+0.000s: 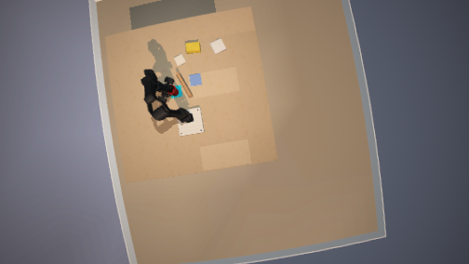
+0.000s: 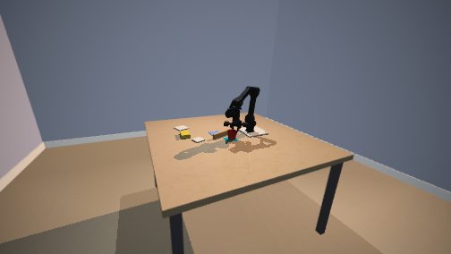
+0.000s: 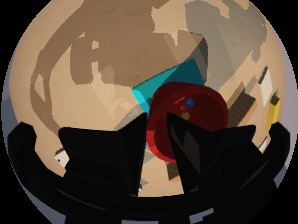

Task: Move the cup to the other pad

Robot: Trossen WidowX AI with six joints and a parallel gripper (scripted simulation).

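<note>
The red cup [image 1: 175, 91] [image 2: 232, 134] [image 3: 215, 131] is on the cyan pad [image 1: 180, 95] [image 2: 227, 139] [image 3: 162, 82] and looks upright. In the wrist view a blue marble [image 3: 190, 102] and a yellow marble [image 3: 185, 116] lie inside it, with a reddish one beside them. My gripper [image 2: 232, 129] [image 3: 157, 117] is slightly open around the cup's near wall, one finger outside and the other over the inside, with a gap between them. Whether a finger still touches the wall cannot be told. The blue pad [image 1: 195, 79] [image 2: 213, 133] is bare.
A brown wooden bar [image 1: 184, 85] [image 2: 220, 134] [image 3: 242, 108] lies between the two pads. A yellow block [image 1: 193, 47] [image 2: 185, 134] and two white tiles, one small [image 1: 180, 59] [image 2: 198, 139] and one larger [image 1: 218, 46] [image 2: 181, 128], lie beyond. The arm stands on a white base plate [image 1: 198, 126].
</note>
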